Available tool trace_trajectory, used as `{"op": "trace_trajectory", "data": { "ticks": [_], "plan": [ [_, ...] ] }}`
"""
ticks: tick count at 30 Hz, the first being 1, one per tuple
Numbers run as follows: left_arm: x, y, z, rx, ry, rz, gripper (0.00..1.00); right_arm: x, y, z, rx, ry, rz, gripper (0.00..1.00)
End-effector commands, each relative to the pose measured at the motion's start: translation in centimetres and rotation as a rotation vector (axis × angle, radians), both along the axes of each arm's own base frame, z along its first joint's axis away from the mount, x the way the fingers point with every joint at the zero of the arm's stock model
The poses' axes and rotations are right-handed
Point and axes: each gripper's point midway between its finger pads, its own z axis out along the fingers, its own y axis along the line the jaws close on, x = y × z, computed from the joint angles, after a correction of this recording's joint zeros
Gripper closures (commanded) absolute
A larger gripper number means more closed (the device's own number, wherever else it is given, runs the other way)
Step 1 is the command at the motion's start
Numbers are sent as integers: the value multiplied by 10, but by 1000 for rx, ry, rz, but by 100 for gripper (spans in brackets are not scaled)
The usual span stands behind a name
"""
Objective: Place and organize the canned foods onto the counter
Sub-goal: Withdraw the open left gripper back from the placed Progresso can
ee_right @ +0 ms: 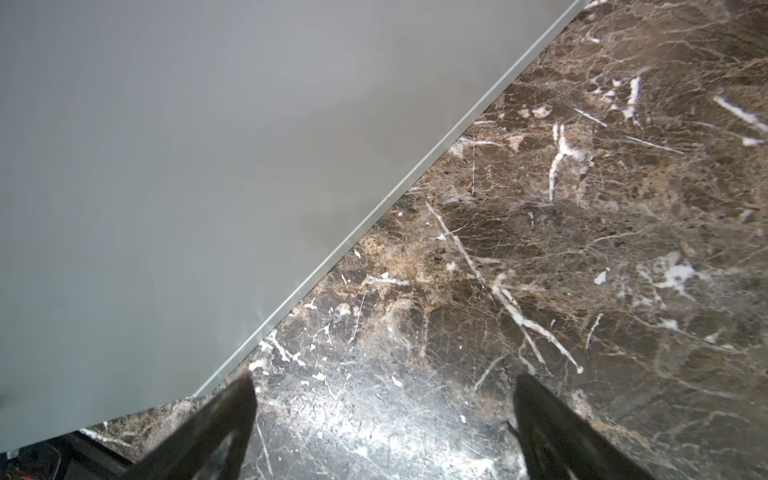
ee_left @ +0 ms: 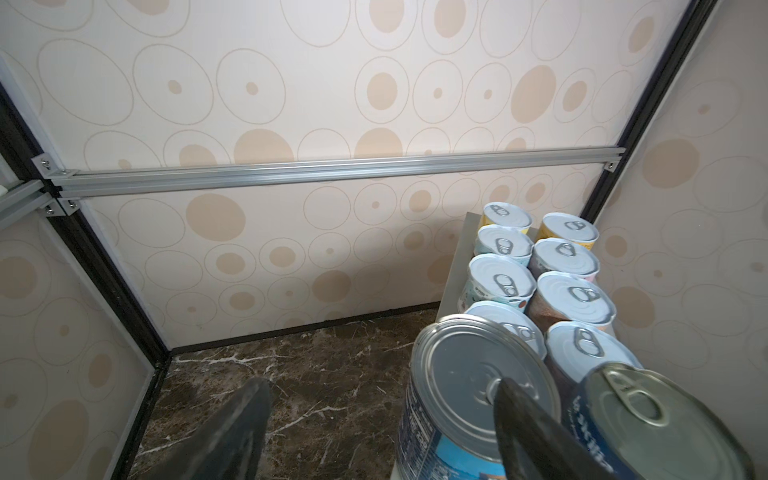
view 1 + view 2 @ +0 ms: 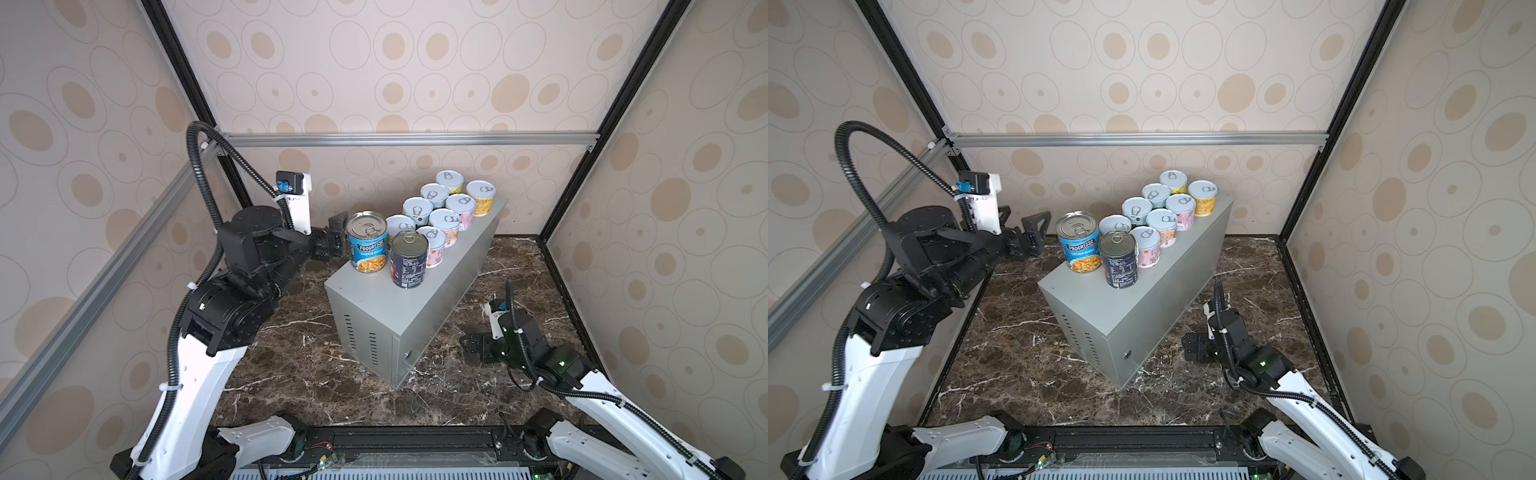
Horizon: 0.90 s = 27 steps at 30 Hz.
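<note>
Finding: all ten cans stand upright on the counter (image 3: 374,307), the tall grey sheet-metal box with vent slots that runs from 7 o'clock to 1 o'clock across the dark brown, white-veined marble surface (image 3: 299,365). The eight short pastel-labelled cans with pale pull-tab lids (image 3: 444,220) sit in two rows at the 1 o'clock end. The tall blue "Progresso" can (image 3: 368,245) and the tall dark navy can (image 3: 409,262) close the rows at mid-box. No can is on the marble.

Left gripper (image 2: 380,386): jaws apart, nothing between them, at 9 o'clock of the blue can. One finger overlaps the blue can's lid in the wrist view; I cannot tell whether they touch.

Judged step: clearing away after placement. You should draw the claw straight back toward 9 o'clock, level, without sweeping sideways. The blue can stands close to the box's edge, and a nudge could tip it off or drive it into the navy can.

Right gripper (image 1: 384,376): jaws wide, empty, low over the marble at 4 o'clock, beside the box's long wall. It obstructs nothing.

Obstruction: the patterned side panel stands close behind the left arm, so retreat room is tight.
</note>
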Motion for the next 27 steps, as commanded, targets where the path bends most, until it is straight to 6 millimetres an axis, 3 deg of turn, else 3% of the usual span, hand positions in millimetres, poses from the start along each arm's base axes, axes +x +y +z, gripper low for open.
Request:
{"op": "trace_trajectory", "data": {
  "ticks": [1,7,27],
  "plan": [
    [16,14,-8,-11,11,66,18,1,1,3,-18,-1,17,1],
    [41,27,-27,-58,43,59,21,5,7,-3,-21,15,31,1],
    [89,-4,-46,-78,78,-111,20,12,18,-19,-32,31,71,1]
  ]
}}
